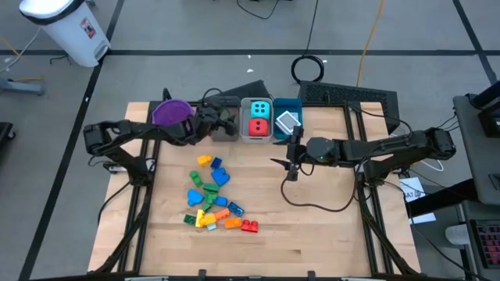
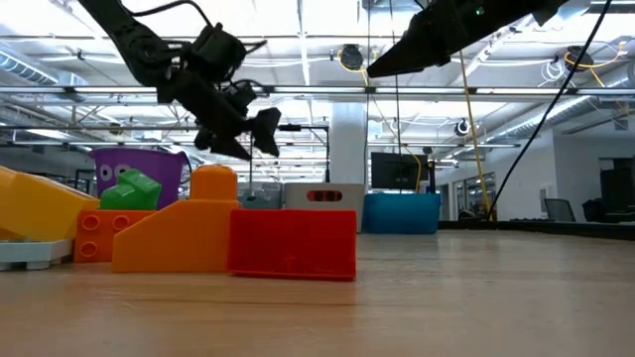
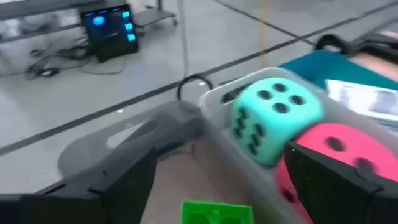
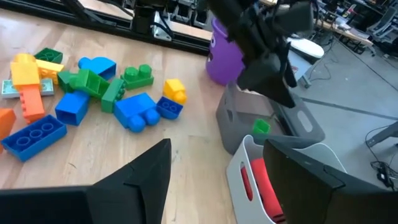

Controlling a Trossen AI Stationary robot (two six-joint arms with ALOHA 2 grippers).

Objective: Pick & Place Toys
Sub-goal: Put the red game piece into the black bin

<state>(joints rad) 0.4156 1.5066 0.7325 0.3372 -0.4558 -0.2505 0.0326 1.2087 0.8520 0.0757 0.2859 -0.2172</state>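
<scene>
Green brick (image 4: 261,127) | beneath open left gripper (image 4: 273,74), over grey bin (image 4: 298,127) | right gripper (image 1: 292,160) parted, empty

Glossy moulded plastic bricks (image 1: 209,197) lie on the pale, matt wood-grain tabletop (image 1: 320,226), beside smooth plastic bins (image 1: 257,134) holding matt, foam-like dice (image 1: 258,117).

A robotics lab (open-plan, industrial): exposed ceiling trusses (image 2: 317,91), monitors (image 2: 397,171), floor cables (image 1: 308,68).
</scene>
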